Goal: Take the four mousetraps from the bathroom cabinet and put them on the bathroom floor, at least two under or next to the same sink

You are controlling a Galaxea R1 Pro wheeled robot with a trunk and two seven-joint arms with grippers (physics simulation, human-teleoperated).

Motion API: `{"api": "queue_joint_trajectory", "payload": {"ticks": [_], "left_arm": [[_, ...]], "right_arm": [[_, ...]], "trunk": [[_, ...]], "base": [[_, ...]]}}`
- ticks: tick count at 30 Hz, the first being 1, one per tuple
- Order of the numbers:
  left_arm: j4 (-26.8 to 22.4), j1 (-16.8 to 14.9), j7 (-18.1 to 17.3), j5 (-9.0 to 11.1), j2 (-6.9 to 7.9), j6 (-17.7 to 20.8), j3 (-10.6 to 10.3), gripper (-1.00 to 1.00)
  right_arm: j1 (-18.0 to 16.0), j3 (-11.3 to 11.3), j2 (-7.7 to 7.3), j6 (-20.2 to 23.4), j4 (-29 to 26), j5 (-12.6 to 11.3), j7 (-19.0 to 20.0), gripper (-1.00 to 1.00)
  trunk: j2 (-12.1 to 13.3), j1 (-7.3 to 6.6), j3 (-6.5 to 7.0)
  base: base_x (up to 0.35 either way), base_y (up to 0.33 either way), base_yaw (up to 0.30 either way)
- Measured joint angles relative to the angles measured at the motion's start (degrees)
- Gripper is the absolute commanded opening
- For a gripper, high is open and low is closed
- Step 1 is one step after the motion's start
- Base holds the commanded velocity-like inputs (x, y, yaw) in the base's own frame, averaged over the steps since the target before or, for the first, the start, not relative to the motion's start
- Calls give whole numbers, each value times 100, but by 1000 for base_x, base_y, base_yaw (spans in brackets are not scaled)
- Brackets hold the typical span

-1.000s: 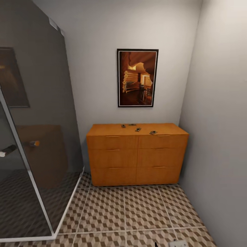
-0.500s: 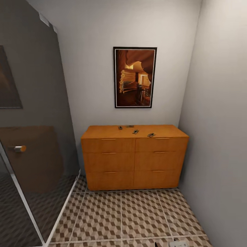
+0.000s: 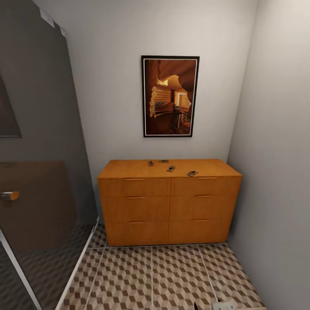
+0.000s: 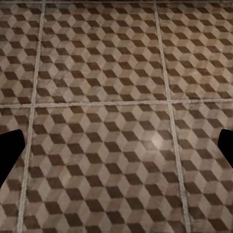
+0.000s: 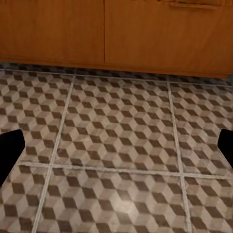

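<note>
Camera nearer, four mousetraps [image 3: 171,168] atop one cabinet [image 3: 168,202], both hands spread, empty.

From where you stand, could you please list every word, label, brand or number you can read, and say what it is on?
There is no readable text.
The framed picture on the wall shows an image without lettering.
The cabinet and mousetraps bear no legible markings; the traps are too small to tell.
The floor tiles carry only a cube pattern.
</note>
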Motion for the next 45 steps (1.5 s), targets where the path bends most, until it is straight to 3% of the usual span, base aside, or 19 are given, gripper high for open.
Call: {"api": "queue_joint_trajectory", "payload": {"ticks": [5,24,45], "left_arm": [[0,0,0,0,2,0,0,100],[0,0,0,0,3,0,0,100],[33,8,-12,28,-6,8,-24,100]], "right_arm": [[0,1,1,-264,29,5,0,100],[0,1,-1,-301,92,6,0,100],[29,10,30,-340,70,39,-8,100]], "trunk": [[0,0,0],[0,1,0],[0,2,-1]], "base": [[207,0,0],[179,0,0],[18,0,0]]}}
